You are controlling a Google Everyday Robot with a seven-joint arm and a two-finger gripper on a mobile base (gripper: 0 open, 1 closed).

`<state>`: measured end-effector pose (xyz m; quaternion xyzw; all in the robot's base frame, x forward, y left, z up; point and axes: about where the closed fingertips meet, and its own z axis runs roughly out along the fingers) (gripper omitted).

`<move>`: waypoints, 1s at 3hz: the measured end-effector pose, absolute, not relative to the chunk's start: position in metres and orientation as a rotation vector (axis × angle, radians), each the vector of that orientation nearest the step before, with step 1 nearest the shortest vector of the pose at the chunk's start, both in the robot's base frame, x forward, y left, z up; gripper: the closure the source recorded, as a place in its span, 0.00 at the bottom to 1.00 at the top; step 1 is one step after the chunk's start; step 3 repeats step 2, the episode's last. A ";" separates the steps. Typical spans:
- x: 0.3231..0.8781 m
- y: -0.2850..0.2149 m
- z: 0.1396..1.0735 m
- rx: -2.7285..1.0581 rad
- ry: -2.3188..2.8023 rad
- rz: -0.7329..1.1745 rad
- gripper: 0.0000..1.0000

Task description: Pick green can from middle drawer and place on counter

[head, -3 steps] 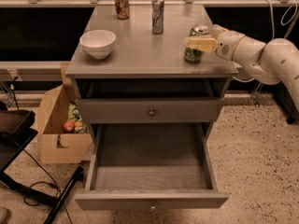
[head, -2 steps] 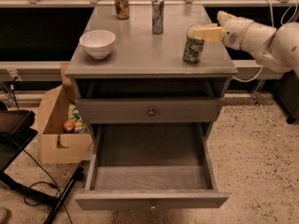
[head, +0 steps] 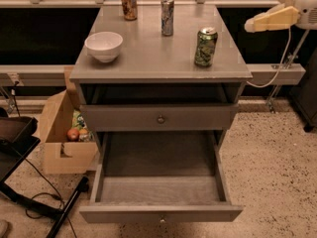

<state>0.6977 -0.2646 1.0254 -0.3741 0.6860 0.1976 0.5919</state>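
Note:
The green can stands upright on the grey counter, near its right front corner. My gripper is at the upper right, off the counter's right edge and clear of the can, holding nothing. The middle drawer is pulled fully out at the bottom of the cabinet, with nothing showing inside it.
A white bowl sits at the counter's left. A copper-brown can and a slim silver-blue can stand at the back. A closed knobbed drawer front is above the open one. A cardboard box stands on the floor at left.
My gripper has let go of the green can and drawn back up and to the right. The can stays standing on the counter.

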 end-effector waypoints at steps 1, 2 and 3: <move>0.625 -0.311 1.062 -0.855 1.703 0.285 0.00; 0.565 -0.320 1.105 -0.814 1.700 0.077 0.00; 0.565 -0.320 1.105 -0.814 1.700 0.077 0.00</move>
